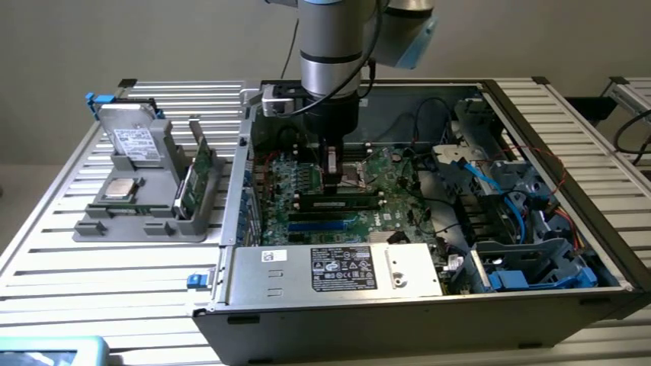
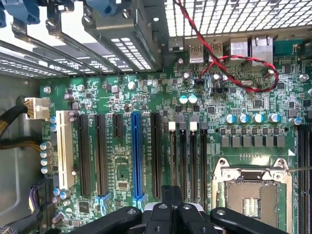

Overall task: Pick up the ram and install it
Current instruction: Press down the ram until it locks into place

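The fingers [image 2: 172, 195] are pressed tight together with nothing between them. In the wrist view you can see their black tips side by side, low over the green motherboard [image 2: 146, 97]. They hang just over the middle of the black memory slots [image 2: 187, 156], right beside the silver processor socket [image 2: 253, 190].

In the exterior view the fingers [image 1: 333, 183] point straight down from the grey arm [image 1: 331, 53], inside the open computer case [image 1: 428, 213]. The ram [image 1: 341, 203] lies just below and beside them. It is a long, thin stick, and it sits in a slot on the motherboard, running sideways across the board. The fingers are close to its middle, a little to the exterior view's left, but I cannot tell if they touch it.

Near the front of the case is a silver box with a white label [image 1: 341, 268]. On the exterior view's right, blue and black cables [image 1: 508, 206] twist around grey metal parts.

In the wrist view a long blue slot [image 2: 136, 156] and a white slot [image 2: 63, 148] stand in a row with other black slots. A red and black wire [image 2: 239, 73] loops over the top part of the board.

The case stands on a worktop [image 1: 102, 267] made of silver bars. To the exterior view's left of the case is a grey holder [image 1: 152, 191]. It carries a square silver chip [image 1: 122, 188] and green cards [image 1: 198, 171] standing on edge.
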Available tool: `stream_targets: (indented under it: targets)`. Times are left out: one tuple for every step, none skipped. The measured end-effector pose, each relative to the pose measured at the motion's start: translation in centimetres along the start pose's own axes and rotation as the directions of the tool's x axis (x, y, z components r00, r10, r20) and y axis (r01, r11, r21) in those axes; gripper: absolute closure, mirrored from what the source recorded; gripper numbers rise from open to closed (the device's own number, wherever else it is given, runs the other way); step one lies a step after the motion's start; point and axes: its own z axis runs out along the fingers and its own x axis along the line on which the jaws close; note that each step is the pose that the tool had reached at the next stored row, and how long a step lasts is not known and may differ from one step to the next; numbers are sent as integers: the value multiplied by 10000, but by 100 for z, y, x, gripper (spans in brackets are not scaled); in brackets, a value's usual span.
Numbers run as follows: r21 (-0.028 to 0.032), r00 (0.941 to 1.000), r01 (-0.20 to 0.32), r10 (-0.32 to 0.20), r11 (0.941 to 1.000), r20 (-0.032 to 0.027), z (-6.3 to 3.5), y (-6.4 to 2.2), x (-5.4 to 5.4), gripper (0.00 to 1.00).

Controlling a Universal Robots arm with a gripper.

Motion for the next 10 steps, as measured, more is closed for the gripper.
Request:
stream_targets:
  targets:
    - [-10, 10000, 2, -2, 10000, -1, 2, 10, 0, 89]
    - [-16, 10000, 2, -2, 10000, -1, 3, 18, 1, 89]
    - [-18, 10000, 3, -3, 10000, -3, 5, 28, 0, 89]
    - [-19, 10000, 3, -3, 10000, -2, 8, 35, -2, 89]
    - [-18, 10000, 2, -2, 10000, 0, 13, 42, -4, 89]
    - [-18, 10000, 3, -3, 10000, -1, 18, 48, -7, 89]
    - [-18, 10000, 2, -2, 10000, 0, 23, 50, -11, 89]
    - [-19, 10000, 3, -3, 10000, -1, 28, 51, -18, 89]
    - [-19, 10000, 3, -3, 10000, 1, 33, 52, -27, 89]
    - [-18, 10000, 2, -2, 10000, 2, 36, 52, -36, 89]
